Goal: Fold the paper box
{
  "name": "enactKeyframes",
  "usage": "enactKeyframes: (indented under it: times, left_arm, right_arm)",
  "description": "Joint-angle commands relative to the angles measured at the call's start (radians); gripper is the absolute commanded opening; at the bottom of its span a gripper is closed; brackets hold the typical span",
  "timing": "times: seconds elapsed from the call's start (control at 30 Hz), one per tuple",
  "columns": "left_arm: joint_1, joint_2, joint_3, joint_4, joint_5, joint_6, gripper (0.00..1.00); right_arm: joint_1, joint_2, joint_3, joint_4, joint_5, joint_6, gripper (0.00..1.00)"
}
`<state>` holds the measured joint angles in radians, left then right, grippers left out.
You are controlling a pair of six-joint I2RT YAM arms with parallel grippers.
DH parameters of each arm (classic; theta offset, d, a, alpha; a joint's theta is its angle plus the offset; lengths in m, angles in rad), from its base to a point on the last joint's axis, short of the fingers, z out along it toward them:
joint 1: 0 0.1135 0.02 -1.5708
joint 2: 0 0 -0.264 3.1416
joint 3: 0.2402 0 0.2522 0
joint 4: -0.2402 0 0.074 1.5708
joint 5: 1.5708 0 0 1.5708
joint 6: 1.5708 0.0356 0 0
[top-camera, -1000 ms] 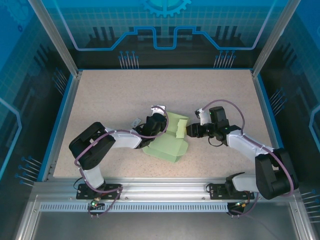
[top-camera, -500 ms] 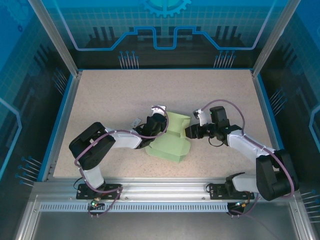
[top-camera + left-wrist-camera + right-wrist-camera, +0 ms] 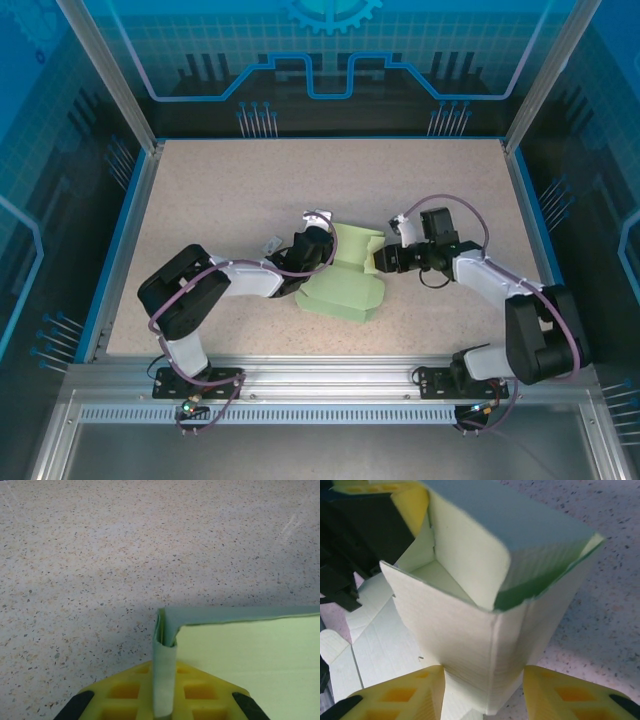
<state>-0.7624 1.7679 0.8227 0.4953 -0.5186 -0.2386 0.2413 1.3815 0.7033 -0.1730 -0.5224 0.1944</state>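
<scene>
The paper box [image 3: 345, 288] is pale mint-green card, half formed, in the middle of the table. Its far part stands up as walls, and a flat panel lies toward the near edge. My left gripper [image 3: 320, 246] is shut on a doubled strip of the box's left wall [image 3: 164, 645], pinched between its yellow pads [image 3: 125, 695]. My right gripper [image 3: 379, 260] stands open at the right side. An upright corner of the box [image 3: 495, 645] sits between its spread yellow fingers [image 3: 400, 695], close to both. The left gripper's yellow pad [image 3: 412, 500] holds the left wall.
The speckled table [image 3: 220, 190] has a raised blue rim [image 3: 128, 230] on three sides and an aluminium rail along the near edge. A tiny white scrap [image 3: 272, 243] lies beside the left forearm. Bare tabletop stretches behind the box.
My right gripper has barely moved, and its fingers still straddle the box's right corner. The left gripper has kept its hold and place.
</scene>
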Motion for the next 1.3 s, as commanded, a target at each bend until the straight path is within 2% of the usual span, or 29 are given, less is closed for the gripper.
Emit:
enactKeyframes:
  times: [0.0,0.17,0.4,0.5,0.63,0.87,1.27]
  left_arm:
    - [-0.009,-0.045,0.012,0.014,0.014,-0.020,0.11]
    - [-0.008,-0.047,0.012,0.017,0.017,-0.023,0.11]
    - [-0.008,-0.055,0.000,0.019,0.017,-0.025,0.11]
    - [-0.008,-0.056,-0.003,0.022,0.017,-0.025,0.11]
    - [-0.008,-0.058,-0.005,0.022,0.016,-0.025,0.11]
    - [-0.009,-0.065,-0.012,0.025,0.013,-0.024,0.11]
    - [-0.008,-0.062,-0.013,0.024,0.008,-0.022,0.11]
  right_arm:
    - [0.012,0.020,0.036,0.016,0.034,0.018,0.45]
    - [0.068,0.054,0.072,0.017,0.135,0.046,0.44]
    - [0.200,0.100,0.164,-0.132,0.566,0.157,0.39]
    - [0.249,0.112,0.170,-0.158,0.695,0.185,0.39]
    - [0.277,0.138,0.205,-0.176,0.766,0.204,0.39]
    - [0.305,0.188,0.215,-0.169,0.787,0.212,0.38]
    - [0.335,0.212,0.223,-0.197,0.880,0.206,0.17]
